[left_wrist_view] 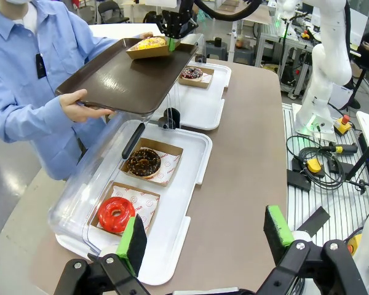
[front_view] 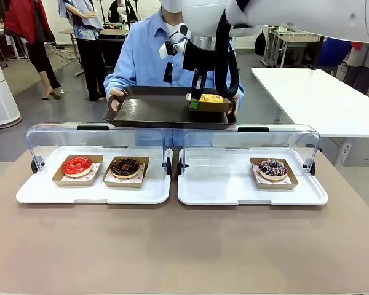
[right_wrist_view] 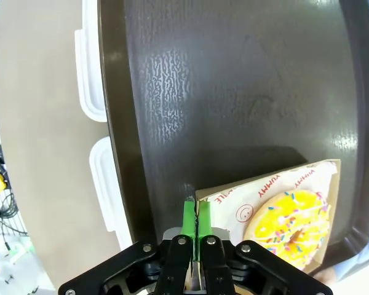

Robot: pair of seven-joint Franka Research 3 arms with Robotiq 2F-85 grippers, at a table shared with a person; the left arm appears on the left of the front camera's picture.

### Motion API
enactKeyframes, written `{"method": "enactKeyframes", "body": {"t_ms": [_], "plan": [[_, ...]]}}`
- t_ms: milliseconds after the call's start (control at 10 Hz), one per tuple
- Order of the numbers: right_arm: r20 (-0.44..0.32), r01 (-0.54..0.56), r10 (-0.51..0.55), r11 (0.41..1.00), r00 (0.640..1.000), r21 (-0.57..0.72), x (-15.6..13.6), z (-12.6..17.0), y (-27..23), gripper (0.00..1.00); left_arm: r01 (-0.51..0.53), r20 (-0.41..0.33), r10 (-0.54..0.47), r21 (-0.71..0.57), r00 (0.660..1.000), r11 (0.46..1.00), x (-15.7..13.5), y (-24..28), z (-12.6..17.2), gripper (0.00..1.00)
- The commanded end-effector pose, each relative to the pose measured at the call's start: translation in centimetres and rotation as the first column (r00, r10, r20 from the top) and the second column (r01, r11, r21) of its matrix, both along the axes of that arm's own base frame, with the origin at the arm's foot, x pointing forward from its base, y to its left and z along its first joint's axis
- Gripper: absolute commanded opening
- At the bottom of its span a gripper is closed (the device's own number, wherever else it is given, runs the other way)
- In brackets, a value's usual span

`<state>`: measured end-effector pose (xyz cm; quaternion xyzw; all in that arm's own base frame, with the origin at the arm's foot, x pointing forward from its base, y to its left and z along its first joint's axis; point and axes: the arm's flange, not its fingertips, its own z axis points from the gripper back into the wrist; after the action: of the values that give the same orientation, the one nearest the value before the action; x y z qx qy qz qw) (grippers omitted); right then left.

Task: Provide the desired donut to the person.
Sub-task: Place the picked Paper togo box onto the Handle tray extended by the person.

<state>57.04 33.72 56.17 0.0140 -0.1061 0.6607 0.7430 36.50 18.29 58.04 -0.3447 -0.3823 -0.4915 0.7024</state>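
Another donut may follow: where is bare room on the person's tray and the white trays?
Brown tray: bare from the person's hand to the yellow donut's box. Right white tray: bare left of the sprinkled donut. Left white tray: crowded, red donut and chocolate donut.

Beige table (front_view: 184,246) — left tray (front_view: 92,193), right tray (front_view: 234,192), edges perhaps touching

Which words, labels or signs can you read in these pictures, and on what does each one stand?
"YUMMY": red print on the paper liner in the cardboard tray under the yellow sprinkled donut, beside a printed smiley face.
Other red letters on that liner: cut off, not readable.
Red print on the liners under the chocolate donut and the red donut: too small to read.
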Motion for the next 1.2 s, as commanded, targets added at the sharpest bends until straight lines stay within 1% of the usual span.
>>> {"method": "enactKeyframes", "body": {"t_ms": [0,100,200,400,500,600,700,900,1100], "plan": [[-0.028,-0.034,0.034,0.999,0.999,0.015,0.1,-0.3,-0.3,0.59,0.006,0.006,-0.006,-0.005,1.0,1.0,-0.1,0.1,0.1,1.0],[-0.03,-0.043,0.044,0.999,0.999,0.007,0.0,-0.3,-0.2,0.61,0.006,0.006,-0.006,-0.005,1.0,1.0,-0.1,0.1,0.1,1.0],[-0.033,-0.046,0.046,0.999,0.998,0.005,0.0,-0.3,-0.2,1.0,0.006,0.006,-0.006,-0.005,1.0,1.0,-0.1,0.1,0.1,1.0],[-0.035,-0.051,0.051,0.999,0.998,0.001,0.0,-0.2,-0.2,1.0,0.006,0.006,-0.006,-0.005,1.0,1.0,-0.1,0.1,0.1,1.0],[-0.039,-0.055,0.055,0.999,0.998,-0.002,-0.1,-0.3,-0.3,0.85,0.006,0.006,-0.006,-0.005,1.0,1.0,-0.1,0.1,0.1,1.0],[-0.04,-0.054,0.054,0.999,0.998,-0.002,0.0,-0.2,-0.3,0.95,0.006,0.006,-0.006,-0.005,1.0,1.0,-0.1,0.1,0.1,1.0],[-0.043,-0.052,0.052,0.999,0.998,-0.002,-0.1,-0.2,-0.4,1.0,0.006,0.006,-0.006,-0.005,1.0,1.0,-0.1,0.1,0.1,1.0],[-0.049,-0.059,0.058,0.998,0.997,-0.01,-0.4,-0.1,-0.5,1.0,0.006,0.006,-0.006,-0.005,1.0,1.0,-0.1,0.1,0.1,1.0],[-0.072,-0.068,0.066,0.997,0.995,-0.033,-1.8,0.3,-0.6,1.0,0.006,0.006,-0.006,-0.005,1.0,1.0,-0.1,0.1,0.1,1.0]]}}
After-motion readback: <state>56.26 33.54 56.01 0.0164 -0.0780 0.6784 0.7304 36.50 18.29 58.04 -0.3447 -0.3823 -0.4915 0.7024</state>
